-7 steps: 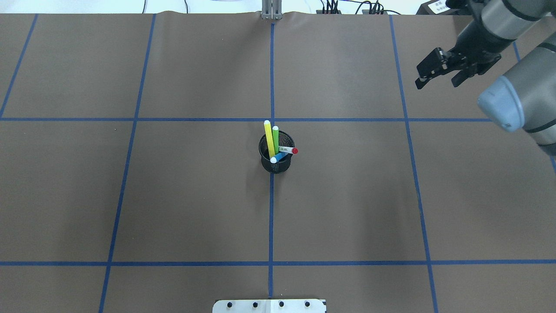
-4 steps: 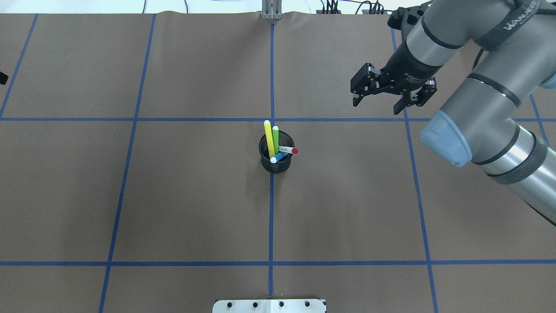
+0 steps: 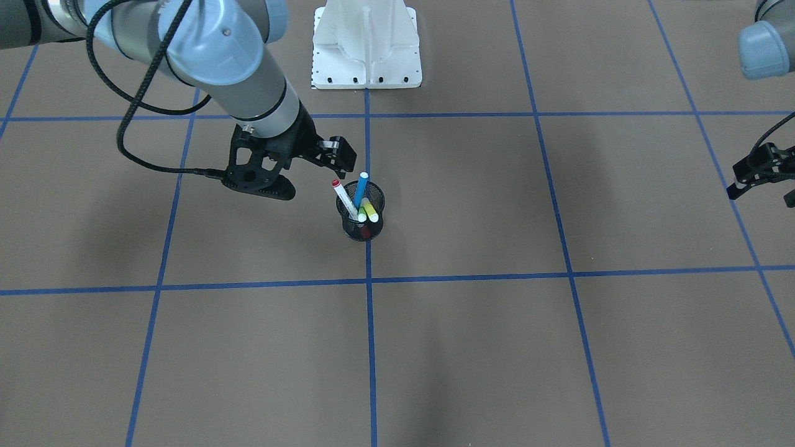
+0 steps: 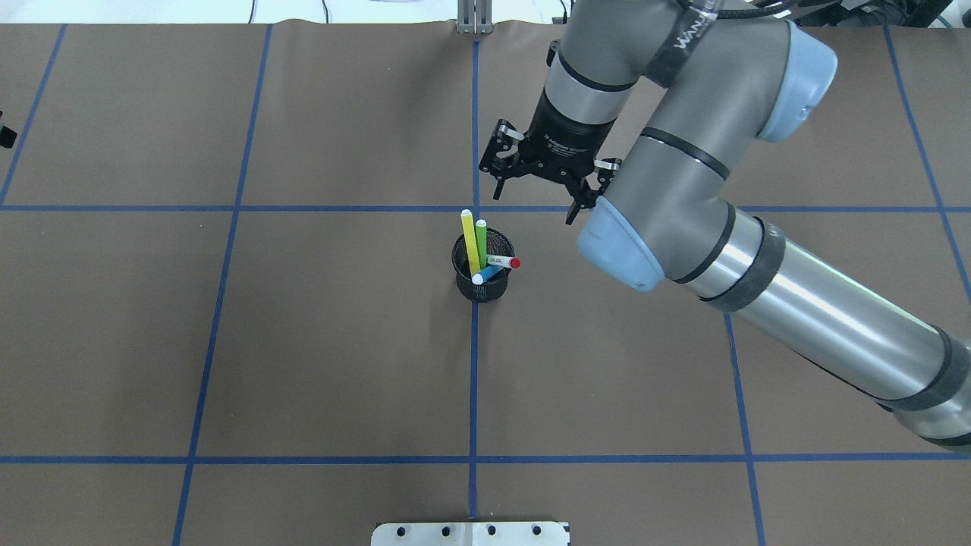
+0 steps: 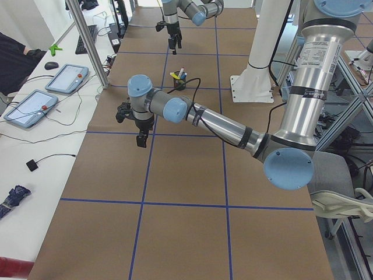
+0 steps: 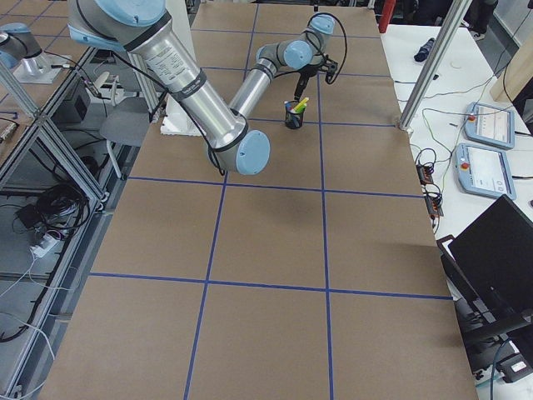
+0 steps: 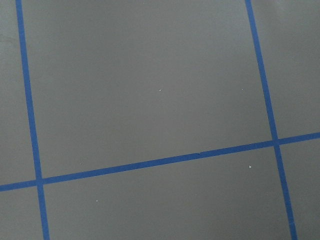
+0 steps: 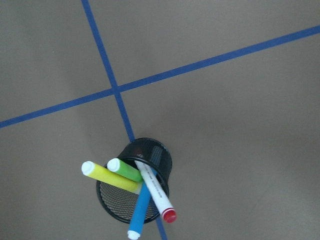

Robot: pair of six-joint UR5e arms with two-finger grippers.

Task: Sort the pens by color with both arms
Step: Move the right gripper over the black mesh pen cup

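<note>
Four pens stand together in a black mesh cup (image 4: 485, 290) at the table's middle: yellow (image 4: 470, 241), green (image 4: 481, 236), white with a red cap (image 4: 507, 262) and blue (image 4: 485, 274). The right wrist view looks down on the cup (image 8: 152, 152) and the same pens: yellow (image 8: 111, 177), green (image 8: 125, 170), white-red (image 8: 156, 194), blue (image 8: 140, 212). My right gripper (image 4: 535, 199) is open and empty, just beyond and right of the cup; it also shows in the front view (image 3: 301, 176). My left gripper (image 3: 763, 186) is open and empty, far off at the table's left side (image 4: 4, 136).
Blue tape lines divide the brown table into squares. The white pedestal base (image 3: 366, 56) stands at the robot's side of the table. A metal clamp (image 4: 474, 23) sits at the far edge. The left wrist view shows only table and tape.
My right arm has swung in from the far right corner toward the centre, bringing its open gripper close beyond the cup. The pens and cup have not moved.
</note>
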